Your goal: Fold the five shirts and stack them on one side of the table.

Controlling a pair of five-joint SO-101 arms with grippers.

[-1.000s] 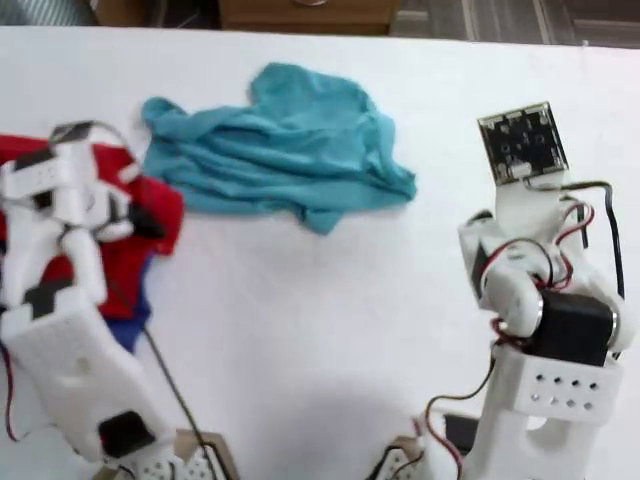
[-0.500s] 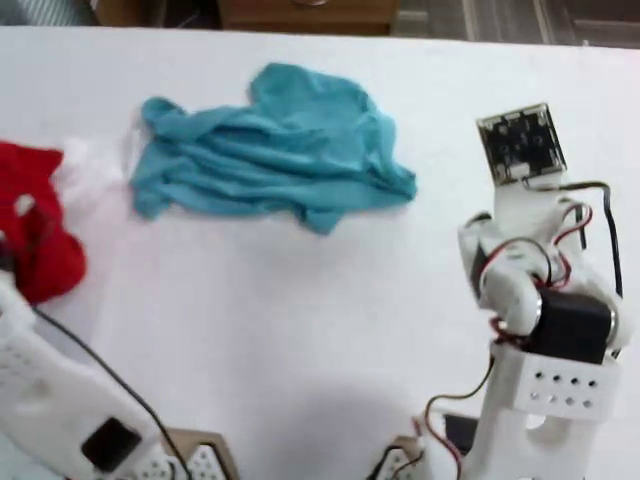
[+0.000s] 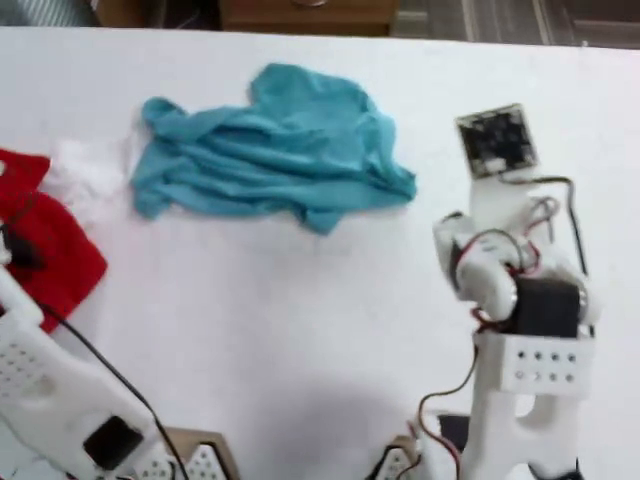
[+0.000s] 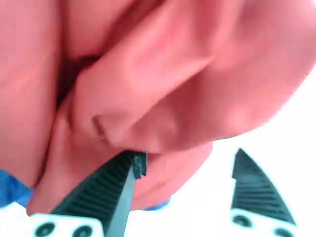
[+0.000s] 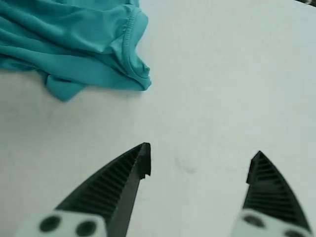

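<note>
Your teal shirt [image 3: 270, 150] lies crumpled and unfolded on the far middle of the white table [image 3: 300, 330]. Its hemmed edge shows in the right wrist view [image 5: 74, 39]. The red shirt [image 3: 55, 250] sits bunched at the table's left edge, apart from the teal one, and the left arm [image 3: 50, 390] stretches from the near left corner up to it.

In your left wrist view the red shirt [image 4: 158, 74] hangs close in soft folds. The left claw [image 4: 190, 168] has its jaws spread — one finger's tip lies against the red cloth, the other is over bare table. A sliver of blue cloth [image 4: 10, 192] peeks from under the red.

Your right arm [image 3: 520, 310] stands at the near right. The right claw [image 5: 201, 158] is wide apart too, holding nothing — it is over bare table, near the teal shirt's edge.
</note>
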